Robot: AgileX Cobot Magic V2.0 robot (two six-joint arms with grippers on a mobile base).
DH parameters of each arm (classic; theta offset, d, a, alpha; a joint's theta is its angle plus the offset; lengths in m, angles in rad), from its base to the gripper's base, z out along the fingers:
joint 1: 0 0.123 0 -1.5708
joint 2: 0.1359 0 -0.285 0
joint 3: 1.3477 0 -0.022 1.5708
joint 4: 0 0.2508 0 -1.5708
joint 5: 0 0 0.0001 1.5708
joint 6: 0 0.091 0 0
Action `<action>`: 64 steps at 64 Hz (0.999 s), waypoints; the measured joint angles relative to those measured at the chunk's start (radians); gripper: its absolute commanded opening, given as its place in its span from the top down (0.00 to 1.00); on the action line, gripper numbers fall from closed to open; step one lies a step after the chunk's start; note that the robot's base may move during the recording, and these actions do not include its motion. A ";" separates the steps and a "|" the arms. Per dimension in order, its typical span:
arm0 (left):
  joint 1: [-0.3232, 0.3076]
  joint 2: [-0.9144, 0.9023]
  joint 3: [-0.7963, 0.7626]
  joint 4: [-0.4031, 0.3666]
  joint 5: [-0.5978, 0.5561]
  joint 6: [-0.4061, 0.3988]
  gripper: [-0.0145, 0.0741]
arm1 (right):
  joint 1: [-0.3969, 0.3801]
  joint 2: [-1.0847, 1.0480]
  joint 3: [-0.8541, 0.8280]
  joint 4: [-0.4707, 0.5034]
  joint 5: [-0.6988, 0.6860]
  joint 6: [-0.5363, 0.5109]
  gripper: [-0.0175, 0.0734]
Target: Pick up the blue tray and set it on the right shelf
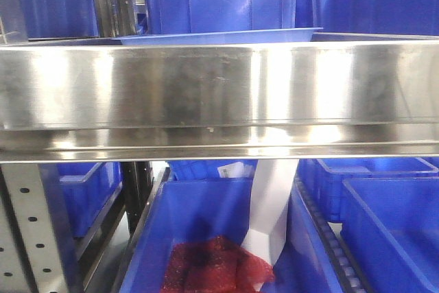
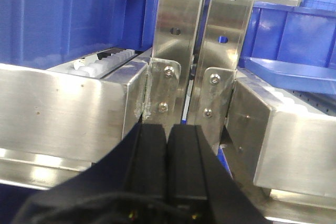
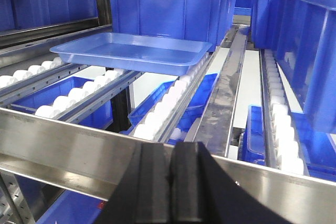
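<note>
The blue tray (image 3: 131, 51) is shallow, glossy and light blue. It lies flat on the white roller tracks of the right shelf (image 3: 68, 148), set back from the steel front lip. Only its front rim (image 1: 219, 36) shows over that lip (image 1: 219, 94) in the front view. The left wrist view has the tray (image 2: 294, 72) on the rack right of the uprights. My right gripper (image 3: 170, 148) is shut and empty, just in front of the lip and well short of the tray. My left gripper (image 2: 167, 129) is shut and empty, facing the two uprights.
Deep dark-blue bins (image 3: 168, 6) stand right behind the tray, and another (image 3: 310, 51) on the right lane. Perforated steel uprights (image 2: 178, 30) split the left and right racks. Below the shelf a blue bin (image 1: 199, 224) holds a red mesh bundle (image 1: 216, 265) and a white strip (image 1: 271, 211).
</note>
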 measured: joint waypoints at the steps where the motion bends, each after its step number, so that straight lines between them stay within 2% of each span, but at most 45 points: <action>1: 0.000 0.000 0.000 0.000 0.000 0.000 0.89 | 0.000 0.000 0.000 0.000 0.000 0.000 0.74; 8: -0.008 0.000 0.000 0.002 0.000 -0.002 0.89 | 0.000 0.000 0.000 0.000 0.000 0.000 0.74; 22: -0.078 0.000 0.000 0.002 0.045 -0.004 0.89 | 0.000 0.000 0.000 0.000 0.000 0.000 0.74; 64: -0.082 0.000 0.000 0.002 0.052 -0.006 0.89 | 0.000 0.000 0.000 0.000 0.000 0.000 0.74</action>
